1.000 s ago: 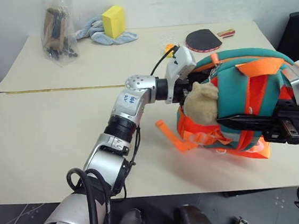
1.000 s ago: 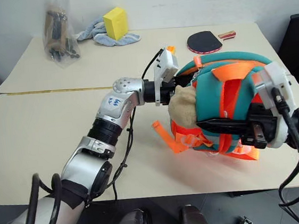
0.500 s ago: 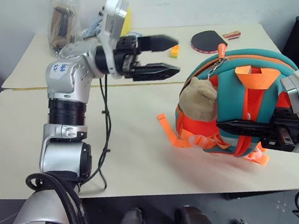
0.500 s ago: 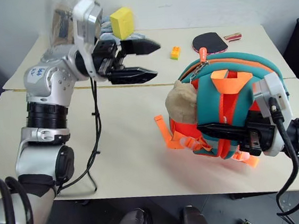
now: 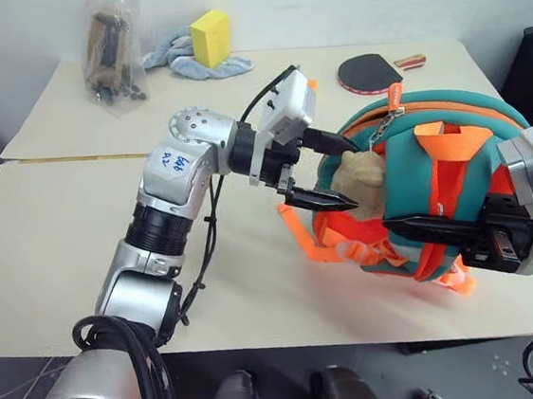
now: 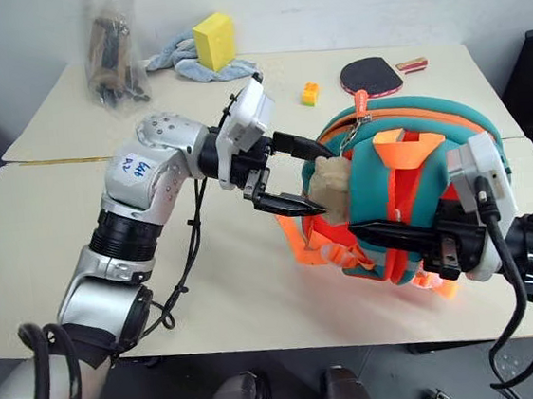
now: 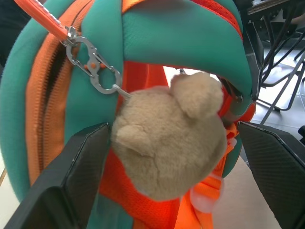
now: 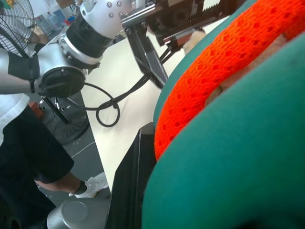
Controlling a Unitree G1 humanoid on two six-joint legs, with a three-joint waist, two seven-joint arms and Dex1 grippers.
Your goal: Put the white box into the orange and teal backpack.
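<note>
The backpack stands on its edge at the near right of the counter, propped up by the right claw, whose black fingers are shut on its orange webbing and mesh. It looks soft and light: padded teal fabric that would sag and fold without support, so the firm holds are the webbing, the top loop or the teal rim beside the zipper. The plush head is a poor hold; it is squashy and hangs from a small clip. The zipper appears nearly closed, so I judge the mouth must be parted before anything goes in. The box cannot be made out, so where it lies cannot be told.

The left claw is wide open and empty, one finger on each side of the plush head, not gripping it.

A second ago this claw was pressed in against the pack by the plush. Half a second ago it was raised well clear over the counter, open. Now it is back at the plush. The right claw's hold has not changed.
</note>
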